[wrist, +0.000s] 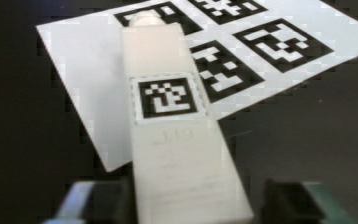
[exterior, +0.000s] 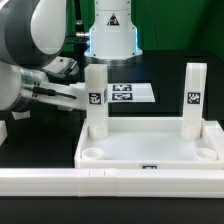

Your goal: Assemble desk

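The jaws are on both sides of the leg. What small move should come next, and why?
Probably close the jaws on the leg. In the wrist view the gripper straddles it with a gap beside it, so it seems not yet gripped. The leg lies on the black table and may need turning to seat.

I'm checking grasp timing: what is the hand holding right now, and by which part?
Nothing clearly yet. The hand straddles the leg near its tag, with gaps showing on both sides.
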